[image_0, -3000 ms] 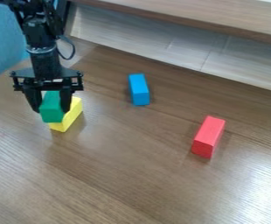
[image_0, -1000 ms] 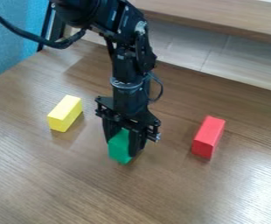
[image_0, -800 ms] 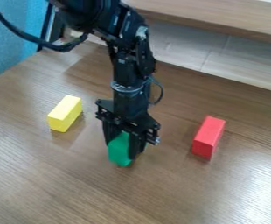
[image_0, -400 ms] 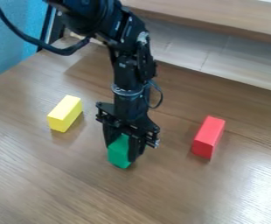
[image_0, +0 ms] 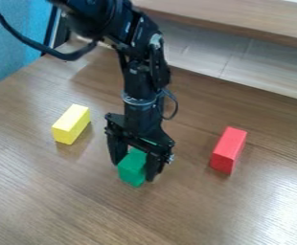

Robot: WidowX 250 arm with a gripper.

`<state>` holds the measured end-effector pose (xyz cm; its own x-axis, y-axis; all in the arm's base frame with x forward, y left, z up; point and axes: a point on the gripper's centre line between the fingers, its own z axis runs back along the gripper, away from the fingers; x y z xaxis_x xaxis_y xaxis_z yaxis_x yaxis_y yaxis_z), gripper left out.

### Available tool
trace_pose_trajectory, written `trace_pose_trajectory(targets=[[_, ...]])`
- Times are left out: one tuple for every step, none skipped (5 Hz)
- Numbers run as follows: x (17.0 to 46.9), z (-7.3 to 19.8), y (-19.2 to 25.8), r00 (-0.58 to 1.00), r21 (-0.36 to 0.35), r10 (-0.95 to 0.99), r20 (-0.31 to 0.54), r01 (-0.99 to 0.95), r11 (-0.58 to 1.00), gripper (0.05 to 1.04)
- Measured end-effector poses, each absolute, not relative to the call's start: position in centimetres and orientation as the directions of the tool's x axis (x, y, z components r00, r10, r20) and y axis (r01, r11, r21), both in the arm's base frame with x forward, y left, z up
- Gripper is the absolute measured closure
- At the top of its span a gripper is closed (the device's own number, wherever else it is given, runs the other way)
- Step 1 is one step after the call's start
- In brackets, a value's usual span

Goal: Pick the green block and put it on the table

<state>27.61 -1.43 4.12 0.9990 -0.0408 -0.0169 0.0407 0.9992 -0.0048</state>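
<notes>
Fingers have parted a little since the last frame. On the wooden surface (image_0: 74, 206), below the black arm (image_0: 141, 81), the pincer (image_0: 135, 170) is slightly wide around the green block (image_0: 132, 167), which seems to rest between the red block (image_0: 228, 150), right, and the yellow block (image_0: 71, 124), left. Picking and placing look done; lifting clear is probably all that's left.

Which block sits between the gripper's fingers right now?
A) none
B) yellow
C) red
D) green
D: the green block sits between the fingers of the gripper, while the yellow block and red block lie apart on either side.
</notes>
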Motion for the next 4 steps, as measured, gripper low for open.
trace_pose_trajectory(targets=[[28.3,6.7,-1.7,0.998,-0.028,-0.033,0.048,0.034,0.999,0.083],[29.5,9.8,-0.1,0.992,-0.056,0.038,0.120,-0.032,0.998,0.083],[31.3,12.3,1.9,0.979,-0.057,0.104,0.177,-0.096,0.994,0.084],[32.8,13.0,3.7,0.971,-0.047,0.138,0.194,-0.132,0.990,0.083]])
